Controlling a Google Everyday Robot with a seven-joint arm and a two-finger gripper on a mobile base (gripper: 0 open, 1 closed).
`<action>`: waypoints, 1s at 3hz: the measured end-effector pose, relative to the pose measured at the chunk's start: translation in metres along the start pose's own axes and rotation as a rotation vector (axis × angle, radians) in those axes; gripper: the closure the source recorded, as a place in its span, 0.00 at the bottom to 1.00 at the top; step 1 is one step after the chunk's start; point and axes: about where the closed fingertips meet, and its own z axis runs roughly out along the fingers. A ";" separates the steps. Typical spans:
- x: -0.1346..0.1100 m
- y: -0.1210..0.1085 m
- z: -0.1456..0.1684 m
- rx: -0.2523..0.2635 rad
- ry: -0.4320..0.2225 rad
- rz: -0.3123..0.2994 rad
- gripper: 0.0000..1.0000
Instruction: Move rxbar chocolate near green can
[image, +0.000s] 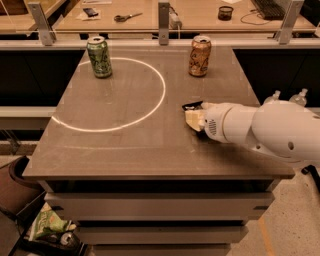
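The green can (100, 57) stands upright at the far left of the table, on the rim of a bright ring of light. The rxbar chocolate (192, 105) shows only as a small black end at the right middle of the table; the rest is hidden under my gripper. My gripper (195, 120) is low on the table, right over the bar, at the end of the white arm (265, 131) that reaches in from the right. The bar and the green can are far apart.
An orange-brown can (199, 56) stands at the far right of the table (125, 150), just behind the gripper. A counter with scissors (126, 17) and small items runs behind the table. A green bag (47, 225) lies on the floor at the lower left.
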 end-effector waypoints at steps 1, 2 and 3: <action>-0.026 0.000 0.000 -0.014 0.004 -0.051 1.00; -0.088 0.004 0.008 -0.051 -0.004 -0.158 1.00; -0.136 0.010 0.016 -0.088 -0.031 -0.224 1.00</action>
